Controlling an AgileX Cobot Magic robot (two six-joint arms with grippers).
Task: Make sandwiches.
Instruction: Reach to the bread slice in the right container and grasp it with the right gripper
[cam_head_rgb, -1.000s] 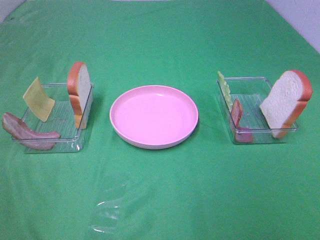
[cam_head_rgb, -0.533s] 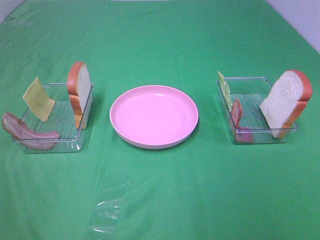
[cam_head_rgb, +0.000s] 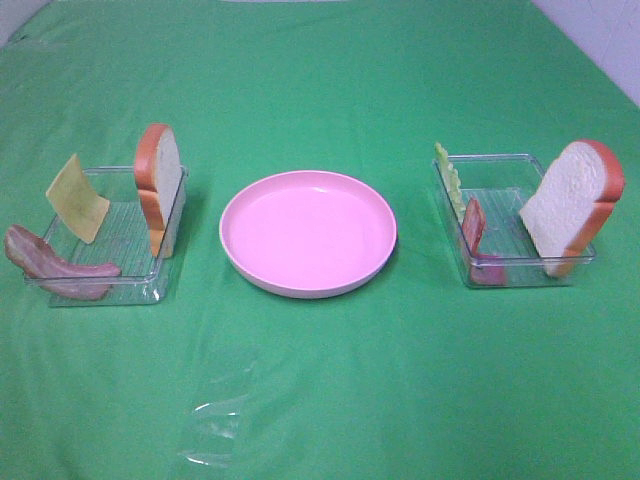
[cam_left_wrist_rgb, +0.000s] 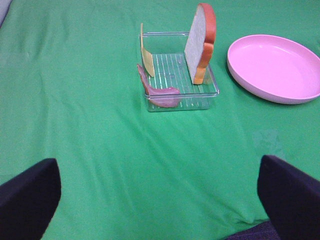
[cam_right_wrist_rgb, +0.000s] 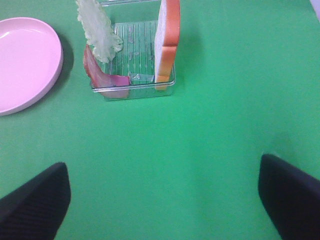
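First, the high view: no sandwich is stacked yet, and the plate (cam_head_rgb: 308, 232) lies bare at the middle of the table (cam_head_rgb: 320, 400). Toward the left edge, the left tray (cam_head_rgb: 140, 285) holds the cheese (cam_head_rgb: 77, 198), the left bacon (cam_head_rgb: 55, 265) draped over its near outer corner, and the left bread (cam_head_rgb: 158, 185) propped against the plate-side wall. Toward the right edge, the right tray (cam_head_rgb: 490, 158) holds the lettuce (cam_head_rgb: 449, 180) and right bacon (cam_head_rgb: 473, 225) at its plate-side wall, with the right bread (cam_head_rgb: 572, 203) leaning on the outer wall. No arm is seen.

Left wrist view: the left gripper (cam_left_wrist_rgb: 157, 162) is spread fully wide, holds nothing, and hangs well apart from the left tray.

Right wrist view: the right gripper (cam_right_wrist_rgb: 163, 162) is likewise wide and empty, well apart from the right tray.

Risk, as judged: each piece is merely propped. A finger brushing a wall could drag the tray or topple a slice, and thin lettuce or cheese could slip from a pinch.
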